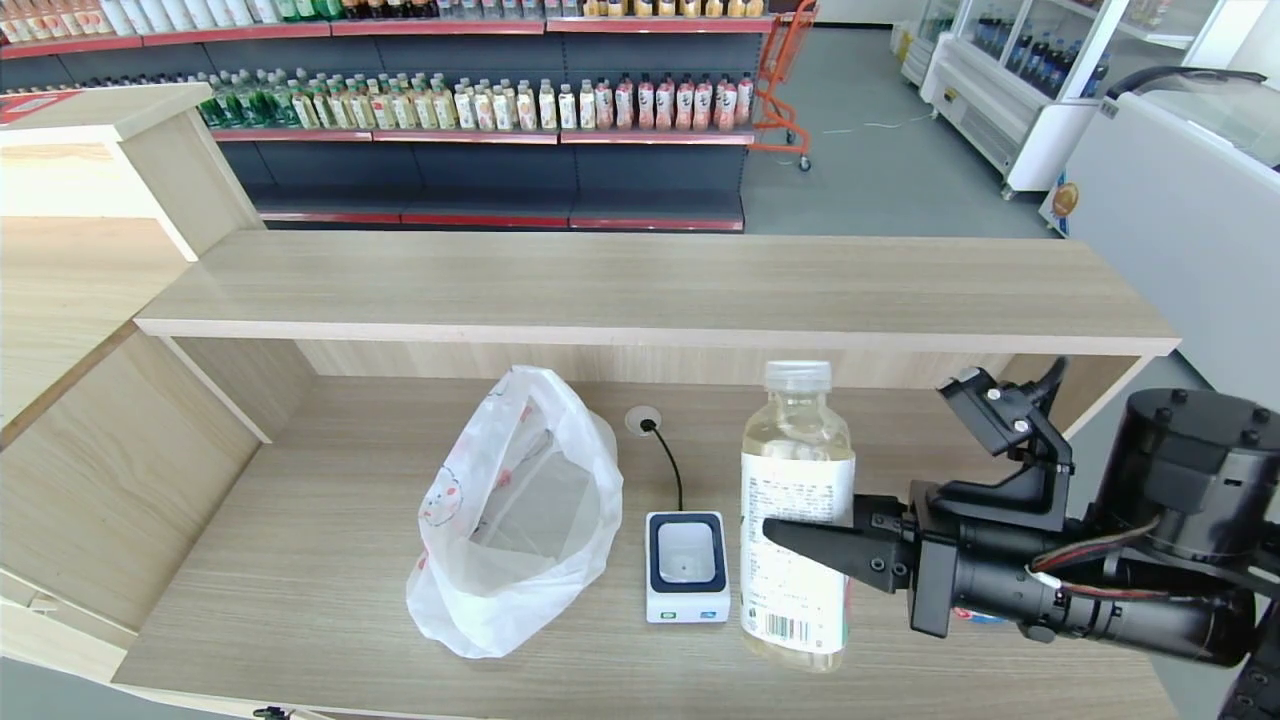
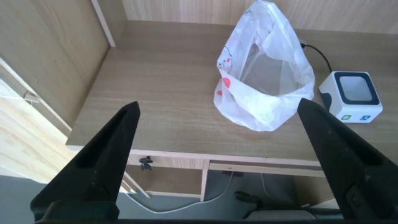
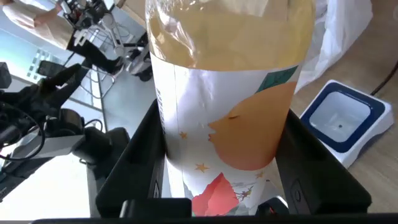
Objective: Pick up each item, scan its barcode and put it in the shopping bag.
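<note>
Where shelves (image 1: 480,110) back the wooden counter (image 1: 300,560), right jaws clamp the bottle (image 1: 797,460), left jaws gape empty.

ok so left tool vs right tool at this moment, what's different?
Left tool is open and empty; right tool is shut on the bottle. Left tool points toward the shopping bag; right tool holds the bottle roughly upright just right of the scanner. Both have dark fingers.
</note>
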### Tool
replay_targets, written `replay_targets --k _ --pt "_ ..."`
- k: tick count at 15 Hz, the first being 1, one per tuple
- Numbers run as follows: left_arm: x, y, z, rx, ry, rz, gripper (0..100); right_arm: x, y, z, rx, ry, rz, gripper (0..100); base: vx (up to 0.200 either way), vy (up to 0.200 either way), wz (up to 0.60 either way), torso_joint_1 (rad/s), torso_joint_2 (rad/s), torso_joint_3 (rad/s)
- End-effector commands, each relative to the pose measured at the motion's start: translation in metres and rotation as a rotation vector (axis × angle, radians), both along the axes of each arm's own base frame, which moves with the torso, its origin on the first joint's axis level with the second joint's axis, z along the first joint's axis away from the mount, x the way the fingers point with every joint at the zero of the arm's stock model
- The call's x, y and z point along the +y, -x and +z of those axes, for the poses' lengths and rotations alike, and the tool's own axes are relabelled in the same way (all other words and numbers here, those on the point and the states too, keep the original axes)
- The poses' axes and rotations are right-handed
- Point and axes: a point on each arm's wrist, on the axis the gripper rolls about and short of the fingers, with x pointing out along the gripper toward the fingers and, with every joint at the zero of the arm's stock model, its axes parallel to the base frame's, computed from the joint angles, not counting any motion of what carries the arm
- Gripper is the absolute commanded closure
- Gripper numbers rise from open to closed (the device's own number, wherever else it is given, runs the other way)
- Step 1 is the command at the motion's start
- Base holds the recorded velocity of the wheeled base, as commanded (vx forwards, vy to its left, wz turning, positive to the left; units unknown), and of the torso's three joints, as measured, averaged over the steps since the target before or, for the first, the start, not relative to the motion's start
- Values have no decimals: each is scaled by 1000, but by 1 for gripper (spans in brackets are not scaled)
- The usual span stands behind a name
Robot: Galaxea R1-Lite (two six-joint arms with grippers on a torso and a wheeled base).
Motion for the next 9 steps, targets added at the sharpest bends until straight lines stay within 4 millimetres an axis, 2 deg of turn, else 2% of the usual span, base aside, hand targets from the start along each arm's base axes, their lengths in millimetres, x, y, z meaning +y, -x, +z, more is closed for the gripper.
replay_targets --k 1,9 --pt "0 0 0 -1 1 0 0 2 19 9 -34 -20 52 100 0 0 0 0 0 0" --pt "0 0 0 -1 1 0 0 6 20 2 -47 13 65 100 0 0 0 0 0 0"
